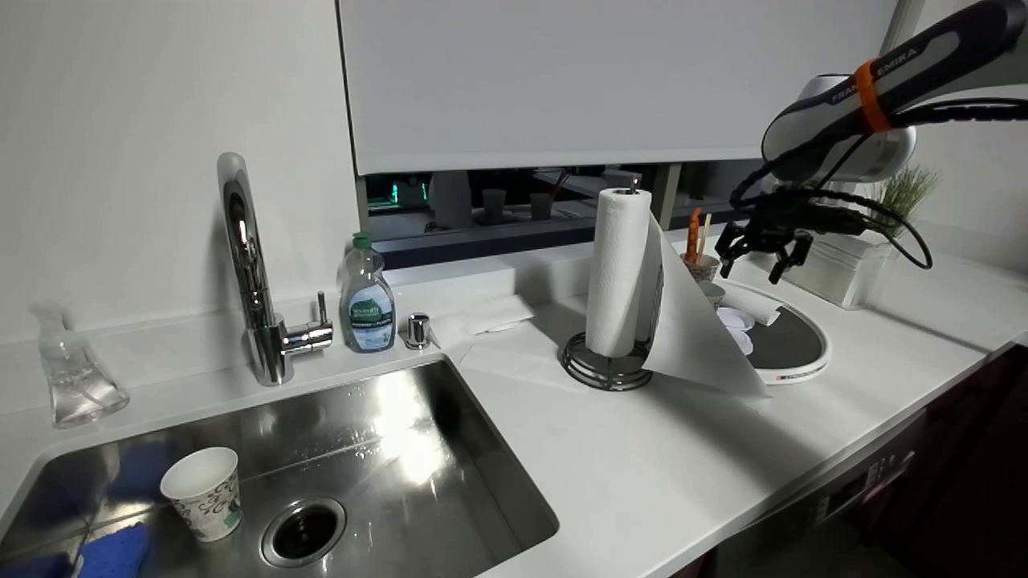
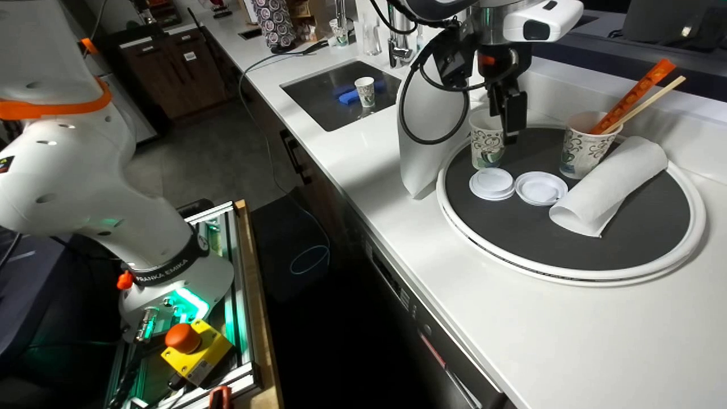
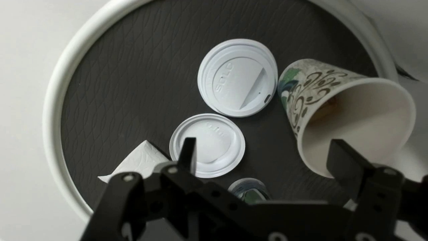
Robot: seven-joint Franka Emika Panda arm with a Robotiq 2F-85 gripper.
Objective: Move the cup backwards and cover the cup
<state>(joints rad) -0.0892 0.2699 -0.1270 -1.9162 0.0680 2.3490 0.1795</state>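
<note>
One open-topped cup, paper and patterned, stands upright at the far left of the round tray, as seen in an exterior view. The wrist view shows a brownish patch inside it. At its near side lies a stack of white lids; whether stack and cup touch cannot be told. A single white lid lies flat just to the right of the stack.

The gripper hangs above the tray, its fingers directed downward and observed wide apart, with nothing held. In the wrist view one finger overlaps the single white lid and the opposite one overlaps the cup's mouth; contact with the cup cannot be confirmed.

To the right on the tray, toward the far side, a cup with sticks stands upright, bearing an orange stick and a pale stick, both leaning right. A rolled paper towel lies on its near right side.

Left of the tray, in an exterior view, a paper towel roll stands on a wire holder, its loose sheet reaching out to the right. Farther left, the sink contains a patterned cup, upright, and a blue sponge. On the far side of the sink stand the faucet and a dish soap bottle.
</note>
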